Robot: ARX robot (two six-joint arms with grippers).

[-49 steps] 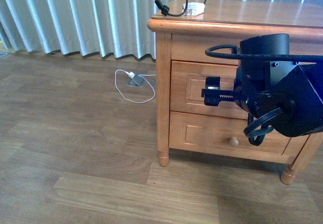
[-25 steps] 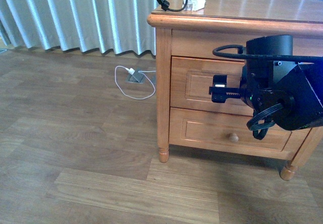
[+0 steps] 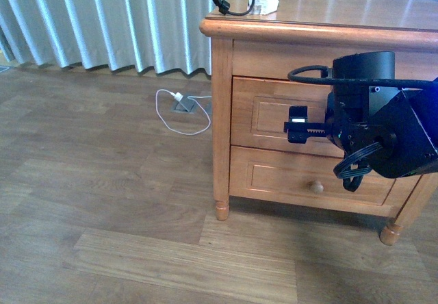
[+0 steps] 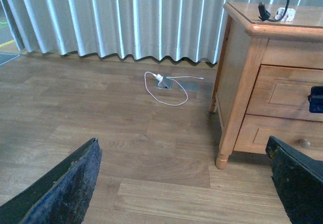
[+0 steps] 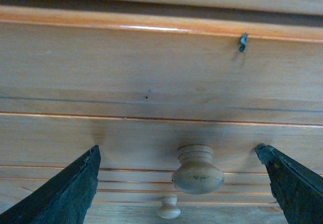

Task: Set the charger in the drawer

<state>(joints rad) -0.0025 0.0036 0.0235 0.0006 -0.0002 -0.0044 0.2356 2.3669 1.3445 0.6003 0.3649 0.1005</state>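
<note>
Right gripper (image 5: 176,151): spread wide, empty, flanking drawer (image 5: 126,82) knob (image 5: 197,169)
Left gripper (image 4: 182,143): spread wide, empty, above floor (image 4: 101,108)
Charger (image 3: 263,5): near tabletop (image 3: 342,13) edge, outside right wrist view

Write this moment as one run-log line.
drawer: shut | charger: on nightstand top | right gripper: open, facing knob | left gripper: open, empty

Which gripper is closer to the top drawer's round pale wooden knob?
Right. The right gripper sits open directly before the round pale wooden knob, not touching. The left gripper hangs open above the wooden floor, away from the honey-coloured wooden cabinet.
</note>
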